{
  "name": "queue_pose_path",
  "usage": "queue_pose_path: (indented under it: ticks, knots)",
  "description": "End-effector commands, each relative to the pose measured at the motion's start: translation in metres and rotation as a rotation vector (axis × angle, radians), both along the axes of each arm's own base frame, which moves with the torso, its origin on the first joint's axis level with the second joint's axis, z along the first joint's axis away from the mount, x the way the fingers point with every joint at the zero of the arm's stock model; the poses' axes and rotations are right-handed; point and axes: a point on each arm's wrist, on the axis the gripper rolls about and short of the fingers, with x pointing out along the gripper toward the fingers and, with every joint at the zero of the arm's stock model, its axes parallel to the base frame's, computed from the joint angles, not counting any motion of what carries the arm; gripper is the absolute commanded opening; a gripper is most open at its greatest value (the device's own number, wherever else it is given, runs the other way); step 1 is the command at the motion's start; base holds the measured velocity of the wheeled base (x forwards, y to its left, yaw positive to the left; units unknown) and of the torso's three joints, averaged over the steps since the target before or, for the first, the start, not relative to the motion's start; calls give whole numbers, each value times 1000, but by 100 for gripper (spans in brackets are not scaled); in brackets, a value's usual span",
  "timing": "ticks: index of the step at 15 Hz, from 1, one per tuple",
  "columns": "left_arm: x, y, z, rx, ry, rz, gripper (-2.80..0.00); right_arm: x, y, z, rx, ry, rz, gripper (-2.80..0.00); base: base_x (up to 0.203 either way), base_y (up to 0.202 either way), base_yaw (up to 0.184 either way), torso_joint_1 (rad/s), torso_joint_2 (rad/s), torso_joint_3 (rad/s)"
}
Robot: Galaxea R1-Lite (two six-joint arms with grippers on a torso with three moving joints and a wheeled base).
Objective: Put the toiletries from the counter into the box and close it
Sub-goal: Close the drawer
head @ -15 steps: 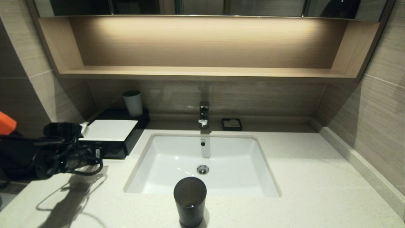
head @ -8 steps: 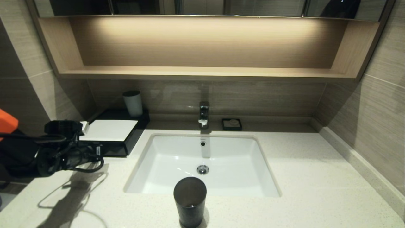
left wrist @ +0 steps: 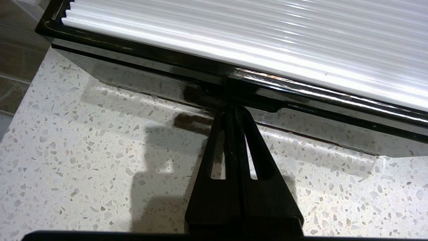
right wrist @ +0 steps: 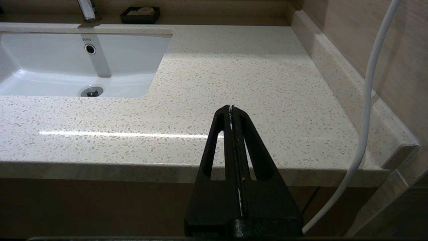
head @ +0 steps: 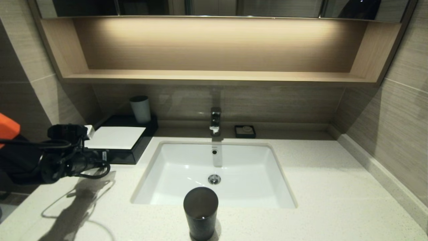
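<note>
Our left gripper (left wrist: 233, 108), fingers pressed together and empty, sits at the black drawer box's (head: 128, 155) front notch, left of frame on the speckled counter (head: 317, 187); our right gripper (right wrist: 231, 108) idles, fingers together.

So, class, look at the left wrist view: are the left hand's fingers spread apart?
No. The left hand has its two black fingers pressed flat together, their tips at the notch in the front of the box.

Right hand (right wrist: 231, 107), fingers pressed together, hangs before the counter (right wrist: 234, 77) edge, basin (right wrist: 67, 63) well apart
</note>
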Motion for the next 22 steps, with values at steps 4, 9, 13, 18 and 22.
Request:
queue_pose_path:
  ticks: [4, 9, 13, 18, 22]
  knots:
    - [2, 0, -1, 1, -1, 1, -280, 0, 0, 0, 0, 1, 0, -280, 0, 0, 0, 0, 0, 0]
    - [3, 1, 0, 5, -23, 0, -280, 0, 0, 0, 0, 1, 1, -280, 0, 0, 0, 0, 0, 0]
    - [-6, 0, 14, 9, -54, 3, -280, 0, 0, 0, 0, 1, 0, -280, 0, 0, 0, 0, 0, 0]
    - [-35, -5, 42, 16, -109, 4, -280, 0, 0, 0, 0, 1, 0, -280, 0, 0, 0, 0, 0, 0]
    - [-59, -5, 66, 30, -173, 12, -280, 0, 0, 0, 0, 1, 0, -280, 0, 0, 0, 0, 0, 0]
